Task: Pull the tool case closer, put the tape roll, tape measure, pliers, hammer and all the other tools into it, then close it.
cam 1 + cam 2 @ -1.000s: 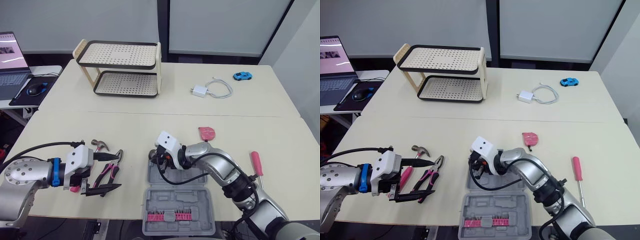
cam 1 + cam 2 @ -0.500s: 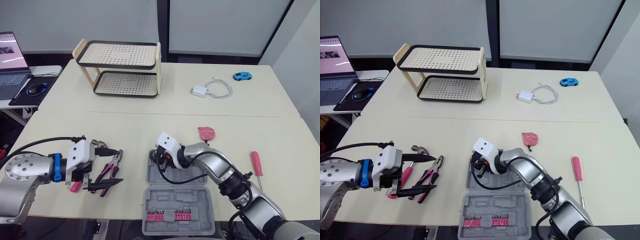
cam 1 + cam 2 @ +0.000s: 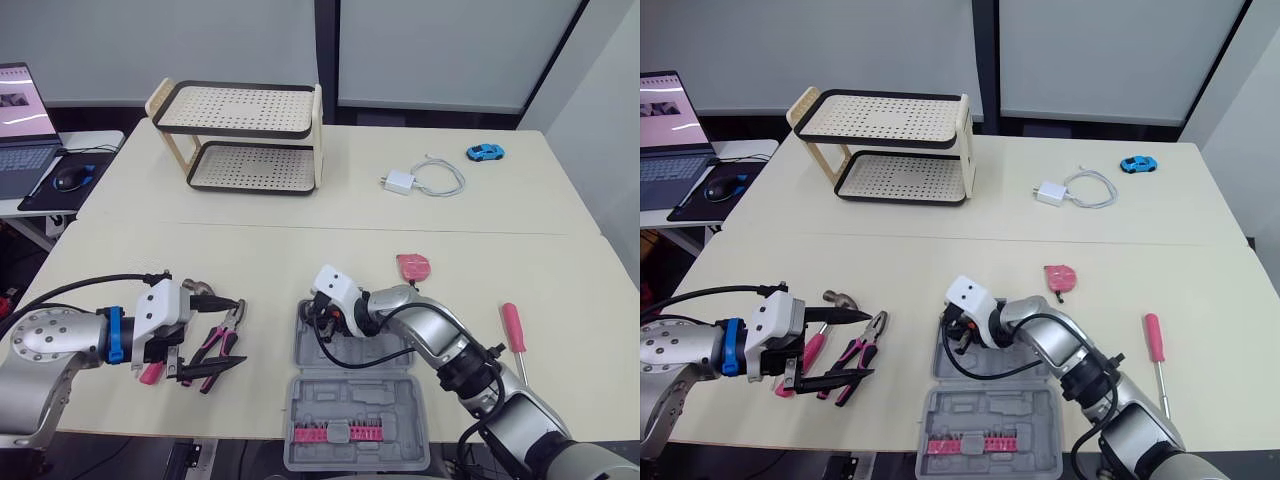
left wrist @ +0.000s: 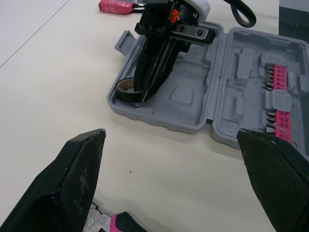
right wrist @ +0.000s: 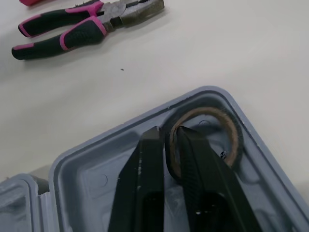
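Left gripper [image 3: 240,332]: fingers spread wide, holding nothing. It hangs well above the table's left part, over the pliers [image 3: 218,343]. The hammer [image 3: 199,290] lies just left of the pliers, its steel head pointing away from the robot and its pink handle passing under the gripper. Pliers: pink and black handles, lying flat on the table, jaws pointing away from the robot.

Tool case: grey, open flat at the near edge of the table, centre. The near half carries a pink strip of bits [image 3: 335,432]. The far half is a moulded tray.

Right gripper [image 5: 167,131]: fingers narrow, pinched on the wall of the tape roll [image 5: 227,125], one finger inside the ring and one outside. The roll is in the far left corner of the tray, close against the case wall.

Tape measure [image 3: 413,265]: pink, on the table beyond the case and to its right, apart from it.

Screwdriver [image 3: 513,325]: red handle, on the table well right of the case.
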You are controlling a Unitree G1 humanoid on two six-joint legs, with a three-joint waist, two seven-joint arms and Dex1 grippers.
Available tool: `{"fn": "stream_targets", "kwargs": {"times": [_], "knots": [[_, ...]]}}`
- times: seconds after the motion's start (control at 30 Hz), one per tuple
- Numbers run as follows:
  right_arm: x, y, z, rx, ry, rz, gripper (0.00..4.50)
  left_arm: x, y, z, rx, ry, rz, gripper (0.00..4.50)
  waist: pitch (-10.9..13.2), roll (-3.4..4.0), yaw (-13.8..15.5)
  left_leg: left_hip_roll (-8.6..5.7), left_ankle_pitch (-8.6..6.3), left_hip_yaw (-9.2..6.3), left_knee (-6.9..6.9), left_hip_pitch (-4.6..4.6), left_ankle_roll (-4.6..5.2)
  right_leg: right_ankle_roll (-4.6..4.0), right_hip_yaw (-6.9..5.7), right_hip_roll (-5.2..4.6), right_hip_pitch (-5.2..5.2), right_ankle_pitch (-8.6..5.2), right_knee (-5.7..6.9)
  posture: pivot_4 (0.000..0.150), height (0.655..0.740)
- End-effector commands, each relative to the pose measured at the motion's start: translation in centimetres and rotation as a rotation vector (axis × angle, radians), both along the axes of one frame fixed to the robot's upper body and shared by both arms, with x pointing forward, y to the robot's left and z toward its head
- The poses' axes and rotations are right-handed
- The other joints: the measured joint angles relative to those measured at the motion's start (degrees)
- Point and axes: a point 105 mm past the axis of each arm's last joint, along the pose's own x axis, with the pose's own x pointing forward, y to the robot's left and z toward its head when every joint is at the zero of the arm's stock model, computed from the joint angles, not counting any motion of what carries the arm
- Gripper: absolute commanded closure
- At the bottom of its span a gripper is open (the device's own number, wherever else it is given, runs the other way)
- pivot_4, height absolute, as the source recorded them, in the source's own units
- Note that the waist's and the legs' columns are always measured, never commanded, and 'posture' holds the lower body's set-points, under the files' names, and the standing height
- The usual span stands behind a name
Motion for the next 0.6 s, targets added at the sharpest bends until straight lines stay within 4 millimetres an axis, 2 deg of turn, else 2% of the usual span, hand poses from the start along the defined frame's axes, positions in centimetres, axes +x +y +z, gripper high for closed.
{"fn": "stream_targets", "kwargs": {"times": [0.03,0.13,0.2,0.37,0.6], "knots": [[-0.5,0.9,3.1,0.106,-0.039,0.04,2.87,-0.1,-0.5,0.5,0.006,-0.029,-0.025,0.0,0.0,0.0,0.0,0.0,0.0,-0.02,0.0,-0.01,0.0,0.0,-0.02,0.0,0.0,0.0,0.0,0.15,0.735],[-1.3,0.9,4.0,0.13,-0.04,0.086,2.87,-0.1,-0.5,0.4,0.005,-0.029,-0.022,0.0,0.0,0.01,0.0,0.0,0.0,-0.06,0.0,-0.01,0.0,0.0,-0.05,0.0,0.01,0.0,0.0,0.15,0.735],[-1.3,0.6,3.8,0.118,-0.076,0.1,2.87,-0.1,-0.5,0.4,0.003,-0.029,-0.019,0.0,0.0,0.01,0.0,0.0,0.0,-0.08,0.0,-0.02,0.0,-0.02,-0.07,0.0,0.02,-0.01,0.0,0.15,0.735],[-1.0,0.1,2.5,0.084,-0.192,0.133,2.87,0.0,-0.4,0.4,-0.001,-0.028,-0.014,0.0,0.0,0.0,0.1,0.0,0.0,-0.08,0.0,-0.02,0.0,-0.02,-0.09,0.0,0.03,-0.01,-0.01,0.15,0.735],[-0.4,0.1,1.1,0.088,-0.224,0.121,2.87,0.0,-0.5,0.4,-0.003,-0.027,-0.015,0.0,0.0,0.0,0.0,0.0,0.01,-0.08,0.0,0.0,0.0,-0.02,-0.08,0.0,0.03,-0.01,0.01,0.15,0.735]]}}
